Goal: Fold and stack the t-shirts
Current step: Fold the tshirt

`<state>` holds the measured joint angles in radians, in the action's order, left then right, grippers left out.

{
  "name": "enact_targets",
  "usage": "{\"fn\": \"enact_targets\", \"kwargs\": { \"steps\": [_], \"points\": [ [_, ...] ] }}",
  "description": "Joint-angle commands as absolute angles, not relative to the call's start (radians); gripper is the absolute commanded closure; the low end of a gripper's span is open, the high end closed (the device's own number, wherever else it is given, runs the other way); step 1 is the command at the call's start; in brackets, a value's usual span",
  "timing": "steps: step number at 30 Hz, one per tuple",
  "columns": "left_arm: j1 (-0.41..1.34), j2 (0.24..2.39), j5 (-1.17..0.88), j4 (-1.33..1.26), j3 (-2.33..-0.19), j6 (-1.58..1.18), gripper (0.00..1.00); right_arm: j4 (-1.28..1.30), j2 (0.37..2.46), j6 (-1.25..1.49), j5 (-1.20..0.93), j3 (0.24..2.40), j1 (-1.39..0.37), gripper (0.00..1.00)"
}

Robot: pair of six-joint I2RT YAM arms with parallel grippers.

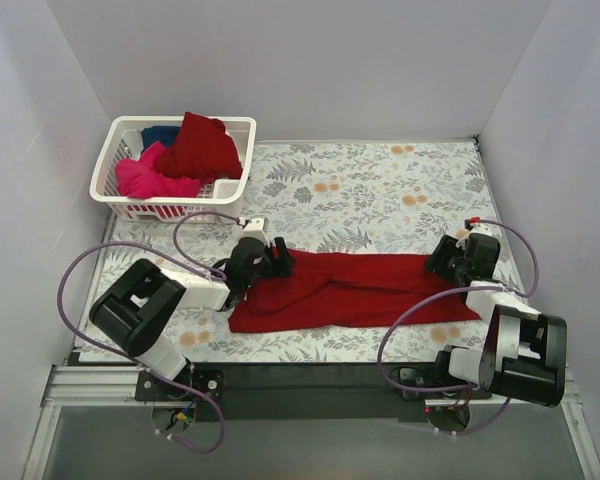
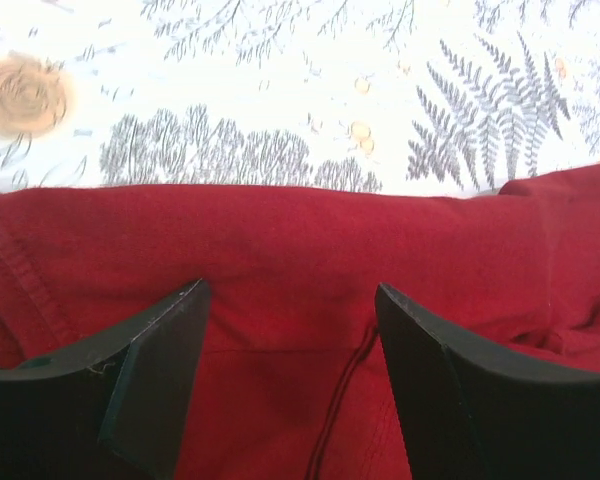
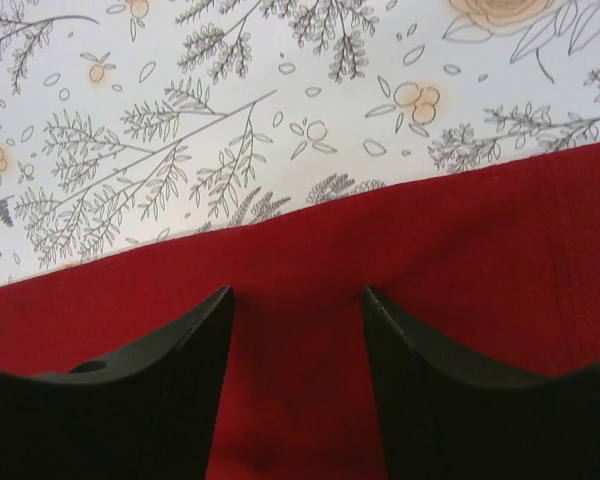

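The left end effector (image 2: 291,286) has its two black, wedge-shaped fingers spread apart and lowered over the dark red t-shirt (image 1: 350,290). Cloth shows flat in the gap, with a stitched seam running under the tips, and nothing is pinched. The right end effector (image 3: 298,290) is likewise spread, with smooth red fabric between its fingers and the cloth's far edge just beyond them.

Each sits at one end of the shirt, the left at the left end and the right at the right. This looks like the stance for taking both ends at once and carrying the far edge over in a fold. The shirt lies as a long, partly folded band along the near edge of the table (image 1: 380,190), soft and matte with shallow wrinkles. The table surface has a pale print of grey ferns and orange blossoms.

In the far left corner stands a white plastic lattice basket (image 1: 110,160). It holds a hot pink t-shirt (image 1: 145,178), a dark blue t-shirt (image 1: 160,133) and a second dark red t-shirt (image 1: 205,145), all crumpled and not yet folded.
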<state>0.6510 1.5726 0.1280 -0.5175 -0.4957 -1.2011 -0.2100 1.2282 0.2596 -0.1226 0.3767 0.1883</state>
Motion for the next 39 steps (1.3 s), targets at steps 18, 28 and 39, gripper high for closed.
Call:
{"fn": "enact_targets", "kwargs": {
  "steps": [18, 28, 39],
  "points": [
    [0.532, 1.926, 0.049, -0.405, -0.957, -1.089, 0.38, -0.173, 1.583, 0.25, 0.02, 0.735, 0.184, 0.52],
    [0.563, 1.879, -0.126, -0.466, -1.016, -0.933, 0.38, -0.198, 1.497, 0.25, -0.038, 0.71, 0.149, 0.52],
    [0.598, 1.936, -0.163, -0.43, -1.014, -0.836, 0.51, -0.213, 1.442, 0.25, -0.061, 0.687, 0.146, 0.51]
  ]
}}
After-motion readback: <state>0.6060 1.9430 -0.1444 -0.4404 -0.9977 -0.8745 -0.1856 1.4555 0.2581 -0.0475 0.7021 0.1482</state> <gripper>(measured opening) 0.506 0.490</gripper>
